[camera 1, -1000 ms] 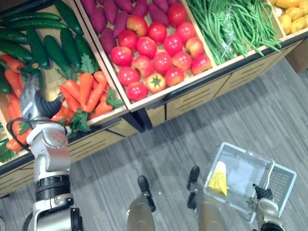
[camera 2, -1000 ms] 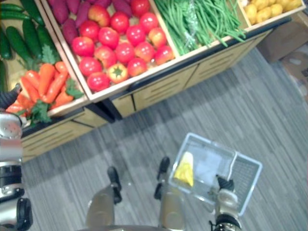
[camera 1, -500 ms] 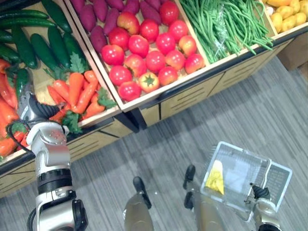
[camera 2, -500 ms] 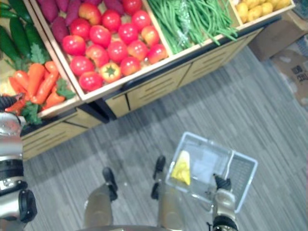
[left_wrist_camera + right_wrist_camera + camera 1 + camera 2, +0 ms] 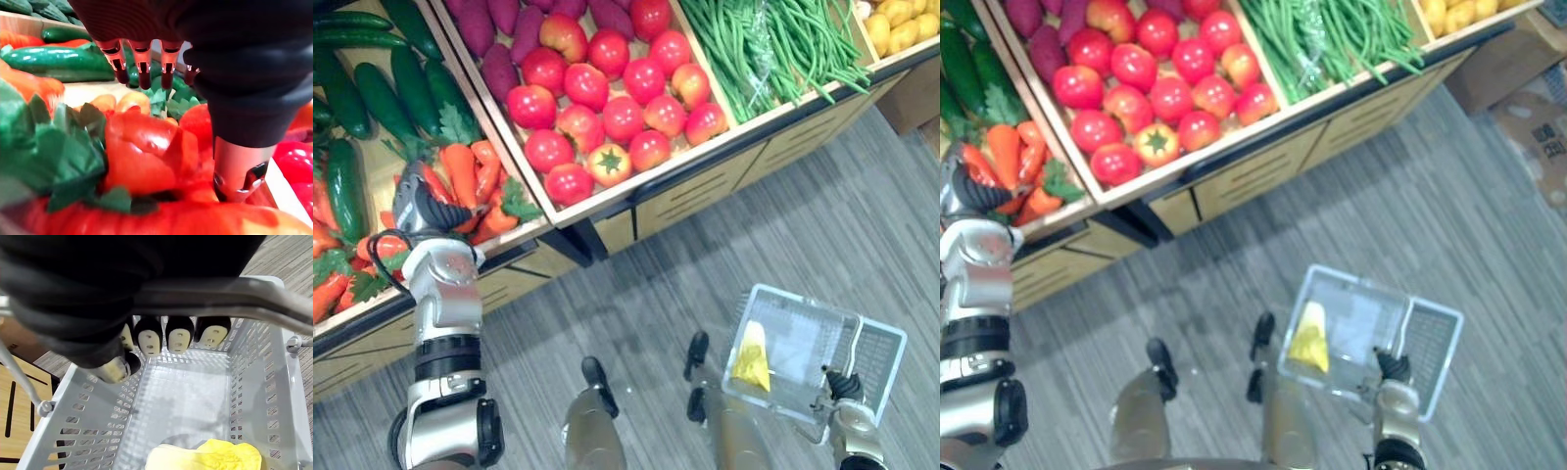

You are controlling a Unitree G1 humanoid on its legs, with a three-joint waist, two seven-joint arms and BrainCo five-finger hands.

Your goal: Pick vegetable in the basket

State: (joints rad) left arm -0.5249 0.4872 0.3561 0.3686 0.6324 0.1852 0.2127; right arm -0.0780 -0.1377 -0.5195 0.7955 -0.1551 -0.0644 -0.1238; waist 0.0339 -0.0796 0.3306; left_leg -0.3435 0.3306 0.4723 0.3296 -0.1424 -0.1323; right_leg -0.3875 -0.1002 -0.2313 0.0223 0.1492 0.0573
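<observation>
Left hand moved in over carrots, fingers loose, nothing held yet. Grab comes next, I think. Right hand clenched round basket handle.

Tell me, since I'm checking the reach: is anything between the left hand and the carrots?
Nothing visible. The left hand hangs open right over the carrots, its fingers above the leafy tops and its thumb down beside one carrot. The cucumbers lie beyond the carrots, not in the way.

readable text: none | cardboard box: print too small to read
</observation>
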